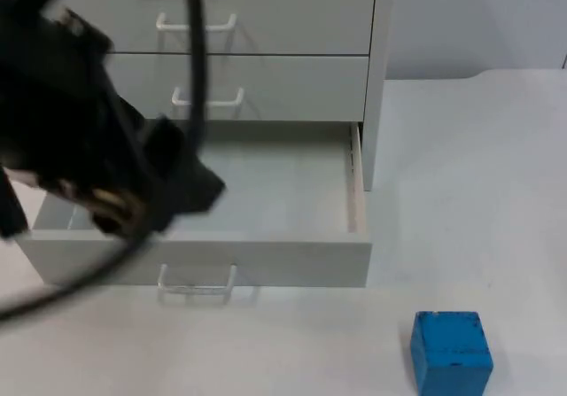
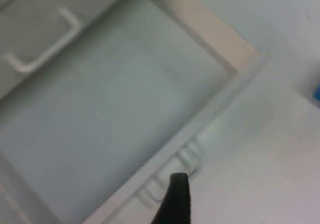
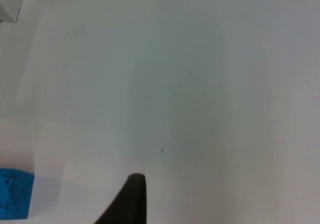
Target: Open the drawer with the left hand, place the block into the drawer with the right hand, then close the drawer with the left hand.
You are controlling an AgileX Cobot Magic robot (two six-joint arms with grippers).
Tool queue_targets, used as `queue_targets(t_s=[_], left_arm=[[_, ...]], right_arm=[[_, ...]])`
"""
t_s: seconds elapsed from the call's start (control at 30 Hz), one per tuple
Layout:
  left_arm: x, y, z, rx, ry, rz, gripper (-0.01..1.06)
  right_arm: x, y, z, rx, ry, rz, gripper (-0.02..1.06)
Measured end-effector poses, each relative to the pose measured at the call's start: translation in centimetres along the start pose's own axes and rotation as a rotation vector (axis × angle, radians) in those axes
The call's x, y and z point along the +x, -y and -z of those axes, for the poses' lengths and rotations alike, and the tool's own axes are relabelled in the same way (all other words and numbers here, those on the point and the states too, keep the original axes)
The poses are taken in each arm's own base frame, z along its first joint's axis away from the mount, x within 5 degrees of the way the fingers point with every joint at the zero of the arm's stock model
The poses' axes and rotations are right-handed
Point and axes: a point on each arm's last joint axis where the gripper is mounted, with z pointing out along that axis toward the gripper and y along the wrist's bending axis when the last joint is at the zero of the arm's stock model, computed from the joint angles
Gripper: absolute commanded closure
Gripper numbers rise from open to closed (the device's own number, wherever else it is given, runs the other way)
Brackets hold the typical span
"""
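The drawer stands open and holds nothing; the left claw hangs above it, and I cannot tell its fingers' state. The blue block lies on the counter, so next the right claw, state also unclear, must reach it.

The white counter carries a pale grey drawer cabinet in the upper left and middle of the frame. Its lowest drawer is pulled out over the counter. A blue block rests on the counter at the lower right, well apart from the cabinet.
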Motion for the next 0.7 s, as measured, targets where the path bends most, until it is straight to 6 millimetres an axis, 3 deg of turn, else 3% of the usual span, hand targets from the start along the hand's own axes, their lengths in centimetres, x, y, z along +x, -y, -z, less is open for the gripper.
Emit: queue_targets(t_s=[0.03, 0.17, 0.2, 0.3, 0.33, 0.43, 0.7], left_arm=[[0.0, 0.0, 0.0, 0.0, 0.0, 0.0, 0.3], [0.8, -3.9, 2.9, -0.16, 0.038, 0.237, 0.3], [0.8, -3.9, 2.9, -0.16, 0.038, 0.237, 0.3], [2.4, -6.8, 6.0, -0.304, 0.069, 0.434, 0.3], [2.4, -6.8, 6.0, -0.304, 0.069, 0.434, 0.3], [3.6, -8.0, 8.6, -0.404, 0.122, 0.557, 0.3], [4.9, -7.7, 12.5, -0.523, 0.216, 0.608, 0.27]], right_arm=[[0.0, 0.0, 0.0, 0.0, 0.0, 0.0, 0.01], [0.1, -0.1, 0.0, -0.012, -0.011, -0.013, 0.01], [0.1, -0.1, 0.0, -0.012, -0.011, -0.013, 0.01], [0.1, -0.2, 0.0, -0.019, -0.011, -0.02, 0.01], [0.1, -0.2, 0.0, -0.019, -0.011, -0.02, 0.01], [0.1, -0.2, 0.0, -0.02, -0.011, -0.022, 0.01], [0.1, -0.2, 0.0, -0.02, -0.011, -0.022, 0.01]])
